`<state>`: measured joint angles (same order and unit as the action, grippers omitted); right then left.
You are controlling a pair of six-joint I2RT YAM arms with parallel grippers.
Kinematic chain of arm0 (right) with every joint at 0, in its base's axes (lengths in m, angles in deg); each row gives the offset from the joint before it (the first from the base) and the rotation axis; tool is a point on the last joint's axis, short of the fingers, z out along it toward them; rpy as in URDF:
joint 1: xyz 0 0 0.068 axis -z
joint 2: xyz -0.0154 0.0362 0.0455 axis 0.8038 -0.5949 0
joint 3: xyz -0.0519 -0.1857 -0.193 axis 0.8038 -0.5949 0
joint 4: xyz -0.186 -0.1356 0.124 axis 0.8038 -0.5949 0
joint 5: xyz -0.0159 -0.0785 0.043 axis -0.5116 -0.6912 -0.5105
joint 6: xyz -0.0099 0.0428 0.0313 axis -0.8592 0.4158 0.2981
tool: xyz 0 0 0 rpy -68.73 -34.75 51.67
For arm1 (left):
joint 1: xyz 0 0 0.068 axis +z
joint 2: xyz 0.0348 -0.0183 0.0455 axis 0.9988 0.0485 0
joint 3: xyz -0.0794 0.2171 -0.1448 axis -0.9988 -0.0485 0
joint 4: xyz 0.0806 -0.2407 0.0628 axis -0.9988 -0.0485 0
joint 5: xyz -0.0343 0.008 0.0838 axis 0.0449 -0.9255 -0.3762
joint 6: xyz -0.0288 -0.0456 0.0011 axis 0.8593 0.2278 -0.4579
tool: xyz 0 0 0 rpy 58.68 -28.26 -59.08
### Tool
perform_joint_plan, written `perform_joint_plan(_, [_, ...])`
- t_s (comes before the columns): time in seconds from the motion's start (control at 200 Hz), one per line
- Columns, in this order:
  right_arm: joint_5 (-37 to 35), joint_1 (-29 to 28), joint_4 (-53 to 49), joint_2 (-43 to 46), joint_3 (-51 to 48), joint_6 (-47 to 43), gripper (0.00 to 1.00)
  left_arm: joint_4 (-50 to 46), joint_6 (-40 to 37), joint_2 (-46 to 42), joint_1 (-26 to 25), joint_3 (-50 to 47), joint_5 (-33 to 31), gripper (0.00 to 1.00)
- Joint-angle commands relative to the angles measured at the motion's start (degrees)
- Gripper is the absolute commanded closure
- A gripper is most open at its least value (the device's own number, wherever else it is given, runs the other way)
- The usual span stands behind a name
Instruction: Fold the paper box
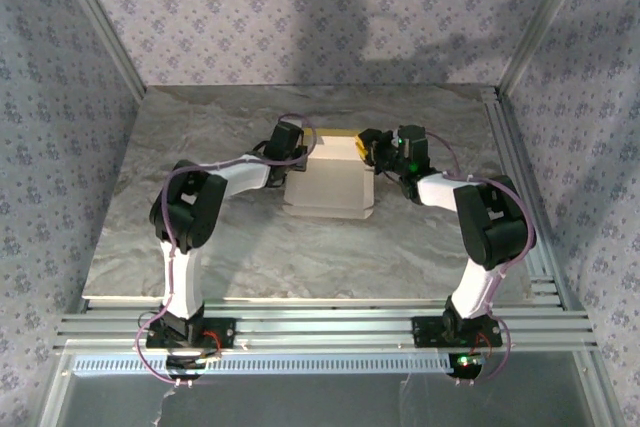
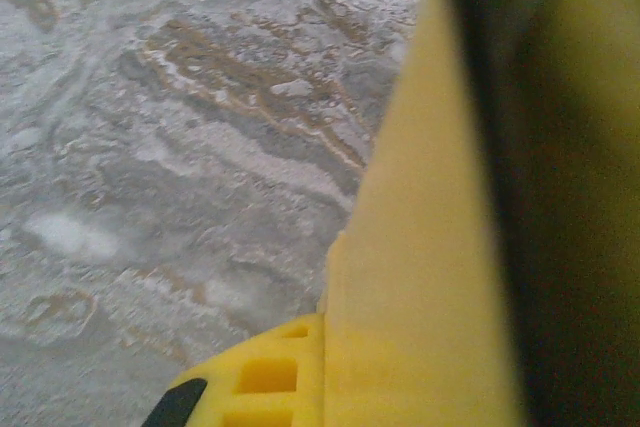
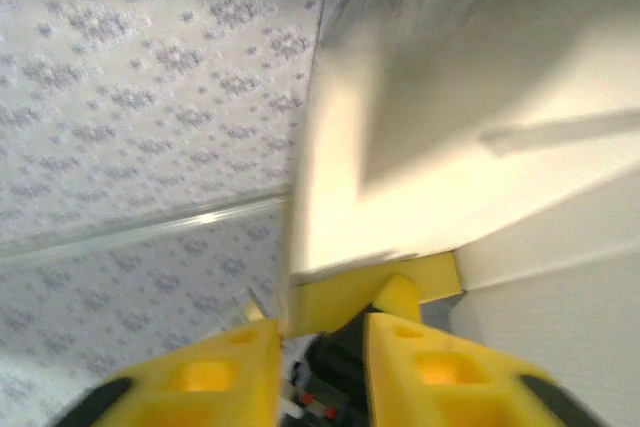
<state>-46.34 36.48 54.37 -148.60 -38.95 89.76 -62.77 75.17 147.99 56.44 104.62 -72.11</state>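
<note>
On the marbled table (image 1: 200,247), paper box (image 1: 330,187) in shut left pincer (image 1: 296,157); right pincer (image 3: 320,347) ajar.

Bare table (image 1: 300,267) before the paper box (image 1: 330,187); left arm (image 1: 235,175) and right arm (image 1: 440,190) at its flanks.

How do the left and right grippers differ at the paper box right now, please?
The left gripper is shut on the left edge of the paper box; the right gripper is open at its right edge. The left gripper meets yellow card, the right gripper mostly white. Both have yellow fingers.
</note>
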Motion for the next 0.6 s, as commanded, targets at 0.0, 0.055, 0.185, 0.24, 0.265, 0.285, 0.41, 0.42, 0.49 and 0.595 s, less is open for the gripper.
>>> perform_joint_plan(0.0, [1.3,1.1,-3.9,5.6,-1.2,-5.9,0.53,-5.0,1.5,-3.2,0.0,-3.7,-7.7,1.0])
perform_joint_plan(0.055, [1.7,1.7,-7.5,9.9,-1.9,-9.7,0.47,-5.2,1.3,-5.0,0.1,-5.5,-9.2,1.0])
perform_joint_plan(0.185, [-1.6,3.5,-30.0,22.3,-0.5,-27.7,0.41,-5.3,-0.3,-9.1,0.2,-8.6,-11.4,1.0])
perform_joint_plan(0.24, [-3.6,4.5,-38.2,25.3,1.2,-34.8,0.42,-5.4,-1.6,-10.1,0.1,-9.0,-12.0,1.0])
perform_joint_plan(0.265, [-4.5,4.7,-41.6,25.9,2.5,-37.2,0.44,-5.5,-2.0,-10.4,0.1,-9.1,-12.3,1.0])
perform_joint_plan(0.285, [-5.0,5.0,-44.1,26.0,3.7,-38.9,0.46,-5.3,-2.5,-10.7,0.1,-9.3,-12.4,1.0])
perform_joint_plan(0.41, [-4.1,5.2,-51.7,22.6,10.4,-40.8,0.56,-4.1,-4.0,-11.4,0.0,-10.0,-12.6,1.0])
perform_joint_plan(0.42, [-3.9,5.2,-51.8,22.2,10.8,-40.6,0.57,-4.1,-4.0,-11.4,0.0,-10.0,-12.7,1.0])
perform_joint_plan(0.49, [-3.6,3.8,-53.5,18.9,14.3,-39.9,0.58,-3.9,-4.3,-11.9,0.0,-10.2,-13.0,1.0])
perform_joint_plan(0.595, [-7.5,-0.6,-58.1,13.9,21.6,-40.9,0.65,-3.4,-4.3,-12.6,-0.3,-10.8,-13.1,1.0])
